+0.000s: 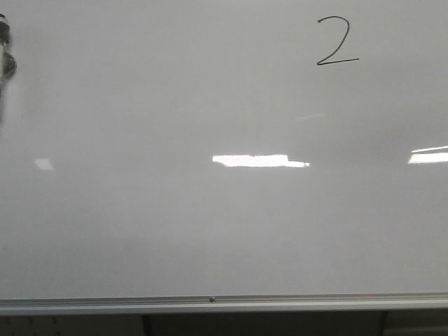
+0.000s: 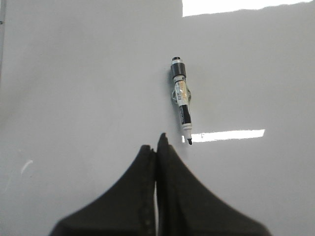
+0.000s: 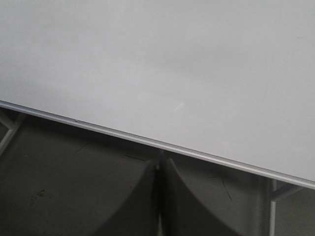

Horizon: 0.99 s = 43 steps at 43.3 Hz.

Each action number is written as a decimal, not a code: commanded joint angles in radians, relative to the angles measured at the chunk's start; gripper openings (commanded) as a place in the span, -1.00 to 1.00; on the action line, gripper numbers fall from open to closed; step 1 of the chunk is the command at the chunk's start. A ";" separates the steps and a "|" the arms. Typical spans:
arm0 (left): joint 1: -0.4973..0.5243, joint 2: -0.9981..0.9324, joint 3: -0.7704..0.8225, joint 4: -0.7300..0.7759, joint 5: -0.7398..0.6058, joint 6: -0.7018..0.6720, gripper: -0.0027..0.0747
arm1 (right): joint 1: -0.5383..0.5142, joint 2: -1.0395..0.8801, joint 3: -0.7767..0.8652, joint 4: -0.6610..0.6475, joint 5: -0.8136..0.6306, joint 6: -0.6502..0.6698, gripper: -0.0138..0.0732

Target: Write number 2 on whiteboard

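Observation:
A thin black hand-drawn number 2 (image 1: 337,42) stands near the upper right of the glossy white-grey whiteboard (image 1: 175,224). A black-and-white marker (image 2: 181,100) lies uncapped on the whiteboard (image 2: 74,88), its tip toward my left gripper (image 2: 156,146), which is shut with nothing in it just short of the tip. The marker shows only as a dark sliver (image 1: 5,49) at the front view's left edge. My right gripper (image 3: 160,164) is shut and empty, over dark floor just off the whiteboard (image 3: 147,59) and its silver rail (image 3: 123,133).
The whiteboard's aluminium bottom rail (image 1: 210,303) runs along the near edge, with dark frame legs below. Bright light reflections (image 1: 259,160) lie across the middle and right of the board. A metal leg (image 3: 273,206) shows under the rail in the right wrist view.

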 commanded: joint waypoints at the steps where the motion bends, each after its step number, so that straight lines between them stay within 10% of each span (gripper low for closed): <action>1: -0.008 -0.022 0.022 -0.009 -0.084 0.001 -0.98 | -0.007 0.005 -0.024 -0.007 -0.068 -0.001 -0.84; 21: -0.008 -0.022 0.022 -0.009 -0.084 0.001 -0.98 | -0.033 -0.047 0.022 -0.050 -0.105 -0.011 -0.84; 43: -0.008 -0.022 0.022 -0.009 -0.084 0.001 -0.98 | -0.231 -0.443 0.687 -0.074 -0.876 -0.011 -0.84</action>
